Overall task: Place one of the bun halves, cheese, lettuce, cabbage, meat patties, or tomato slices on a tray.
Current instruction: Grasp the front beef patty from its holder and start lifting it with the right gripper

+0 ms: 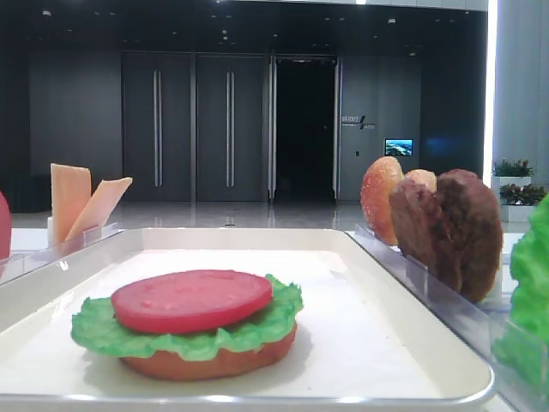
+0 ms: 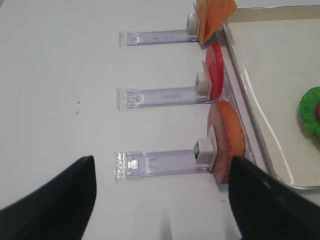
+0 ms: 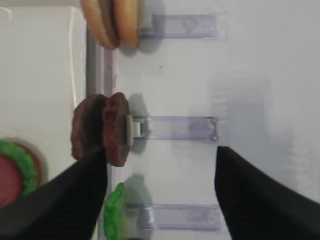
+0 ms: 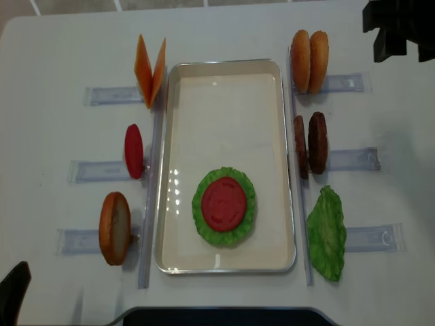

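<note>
Meat patties (image 4: 309, 144): two thick round dark reddish-brown discs, grainy faces, standing on edge side by side in clear holder strip (image 4: 350, 159) just right of tray (image 4: 224, 88); flat faces turned left-right, long axis running up-down in overhead view. On tray: bun base (image 1: 210, 360), lettuce (image 4: 223, 207), tomato slice (image 4: 224, 204) stacked flat. Right gripper (image 3: 160, 195) fingers spread wide, empty, above patties' holder. Left gripper (image 2: 162, 200) fingers spread wide, empty.
</note>
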`<state>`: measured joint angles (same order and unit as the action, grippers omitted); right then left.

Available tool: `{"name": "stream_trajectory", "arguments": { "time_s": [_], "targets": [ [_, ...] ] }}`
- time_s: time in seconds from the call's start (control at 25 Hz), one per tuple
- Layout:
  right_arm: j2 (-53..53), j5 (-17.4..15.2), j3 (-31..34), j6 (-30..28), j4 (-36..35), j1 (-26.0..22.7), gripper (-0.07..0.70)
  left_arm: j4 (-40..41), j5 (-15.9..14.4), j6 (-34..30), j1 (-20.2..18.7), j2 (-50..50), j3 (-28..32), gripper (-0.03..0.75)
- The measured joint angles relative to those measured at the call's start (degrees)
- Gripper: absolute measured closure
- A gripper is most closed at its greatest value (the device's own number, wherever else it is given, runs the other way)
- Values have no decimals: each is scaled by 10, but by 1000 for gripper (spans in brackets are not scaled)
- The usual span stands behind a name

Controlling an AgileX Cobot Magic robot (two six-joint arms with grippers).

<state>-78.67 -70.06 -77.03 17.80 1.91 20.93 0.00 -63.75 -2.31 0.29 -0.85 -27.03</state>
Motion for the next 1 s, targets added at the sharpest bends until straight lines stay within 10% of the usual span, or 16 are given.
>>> {"name": "stream_trajectory", "arguments": {
  "time_s": [0.36,1.0],
  "targets": [
    [-68,0,-12,99,13,117,162,0,0,0,0,0,0,79],
    [-137,1,-23,114,-11,145,150,0,0,0,4,0,0,79]
  ]
}}
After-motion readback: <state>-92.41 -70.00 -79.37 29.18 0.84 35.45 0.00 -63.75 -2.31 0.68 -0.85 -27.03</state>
